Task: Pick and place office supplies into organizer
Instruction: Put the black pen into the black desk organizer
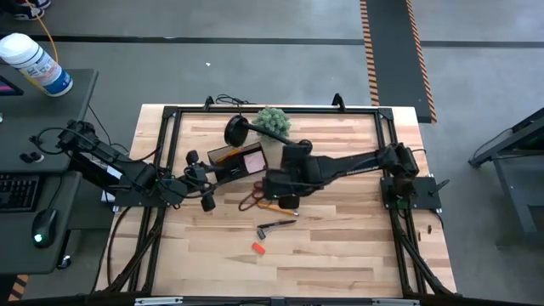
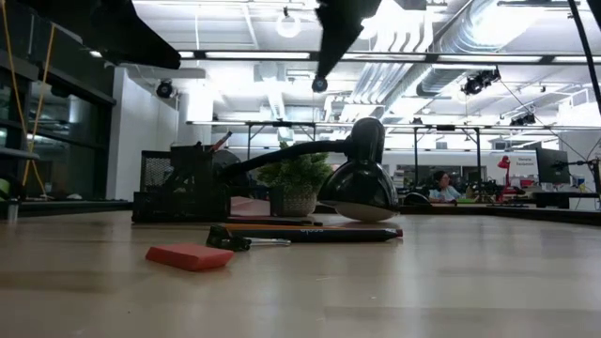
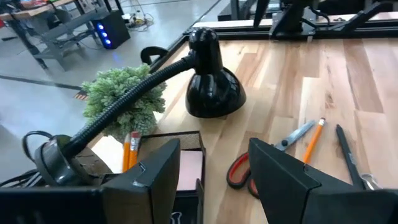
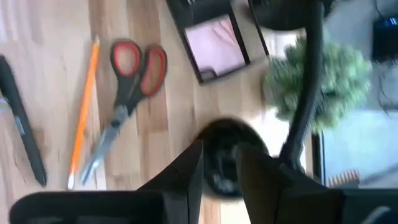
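Right wrist view — scissors (image 4: 127,93) and pencil (image 4: 83,112) lie side by side on the desk (image 4: 50,37), long axes roughly parallel, scissor handles toward the organizer (image 4: 214,46); right tool (image 4: 219,171) fingers slightly apart, empty; left tool (image 3: 214,180) partly open.

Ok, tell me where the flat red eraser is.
In the high view, the flat red eraser lies on the table's near middle, apart from everything, just below the thin black tool.

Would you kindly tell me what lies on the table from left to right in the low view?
Organizer → red eraser → plant → lamp head.
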Controlling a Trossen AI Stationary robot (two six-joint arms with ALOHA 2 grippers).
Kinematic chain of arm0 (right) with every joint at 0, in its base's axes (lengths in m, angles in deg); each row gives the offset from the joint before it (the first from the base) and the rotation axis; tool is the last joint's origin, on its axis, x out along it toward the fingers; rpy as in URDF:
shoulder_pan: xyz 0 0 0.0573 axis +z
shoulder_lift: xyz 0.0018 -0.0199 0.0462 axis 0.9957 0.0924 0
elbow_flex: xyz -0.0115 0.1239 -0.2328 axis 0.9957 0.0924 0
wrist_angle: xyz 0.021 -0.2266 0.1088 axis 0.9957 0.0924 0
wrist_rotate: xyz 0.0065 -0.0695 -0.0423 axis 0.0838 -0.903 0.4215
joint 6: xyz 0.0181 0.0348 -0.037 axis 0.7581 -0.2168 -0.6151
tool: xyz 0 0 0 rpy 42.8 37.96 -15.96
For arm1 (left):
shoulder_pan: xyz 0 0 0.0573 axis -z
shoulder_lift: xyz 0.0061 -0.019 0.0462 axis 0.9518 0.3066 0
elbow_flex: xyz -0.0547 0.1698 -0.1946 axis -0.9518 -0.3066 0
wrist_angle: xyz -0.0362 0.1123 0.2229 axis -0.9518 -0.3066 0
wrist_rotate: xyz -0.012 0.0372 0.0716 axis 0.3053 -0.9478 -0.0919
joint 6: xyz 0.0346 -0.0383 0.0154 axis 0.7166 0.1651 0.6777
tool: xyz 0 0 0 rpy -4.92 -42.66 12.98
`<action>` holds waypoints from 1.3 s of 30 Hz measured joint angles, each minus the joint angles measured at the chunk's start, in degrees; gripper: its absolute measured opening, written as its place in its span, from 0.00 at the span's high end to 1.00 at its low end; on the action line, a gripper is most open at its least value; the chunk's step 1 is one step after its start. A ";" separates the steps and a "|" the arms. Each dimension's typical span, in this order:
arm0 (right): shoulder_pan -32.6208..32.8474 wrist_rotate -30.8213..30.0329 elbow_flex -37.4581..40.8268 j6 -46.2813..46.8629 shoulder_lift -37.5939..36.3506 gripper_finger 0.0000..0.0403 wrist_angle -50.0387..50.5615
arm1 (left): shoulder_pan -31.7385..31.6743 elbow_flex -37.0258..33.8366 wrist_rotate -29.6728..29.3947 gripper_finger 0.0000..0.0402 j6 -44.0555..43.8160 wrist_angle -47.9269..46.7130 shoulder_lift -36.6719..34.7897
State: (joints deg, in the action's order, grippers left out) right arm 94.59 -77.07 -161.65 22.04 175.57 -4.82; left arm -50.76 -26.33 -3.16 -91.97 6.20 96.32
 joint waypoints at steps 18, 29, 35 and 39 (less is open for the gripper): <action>11.48 0.85 51.56 17.13 -25.70 0.87 -40.53 | 0.02 0.00 2.11 0.55 -2.61 -0.31 0.04; 14.23 8.55 78.13 14.40 -27.90 0.88 -82.19 | 0.01 0.00 2.55 0.55 -6.74 -0.13 0.07; 14.29 12.20 85.86 7.09 -27.84 0.89 -95.69 | 0.00 0.00 4.93 0.55 -7.48 0.00 0.09; 14.12 13.77 87.12 9.95 -27.83 0.87 -96.98 | 0.00 0.00 5.76 0.55 -7.50 0.35 0.09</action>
State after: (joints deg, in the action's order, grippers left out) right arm 108.71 -63.30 -74.53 31.99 147.74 -101.80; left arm -50.76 -26.33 2.60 -99.47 6.55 96.40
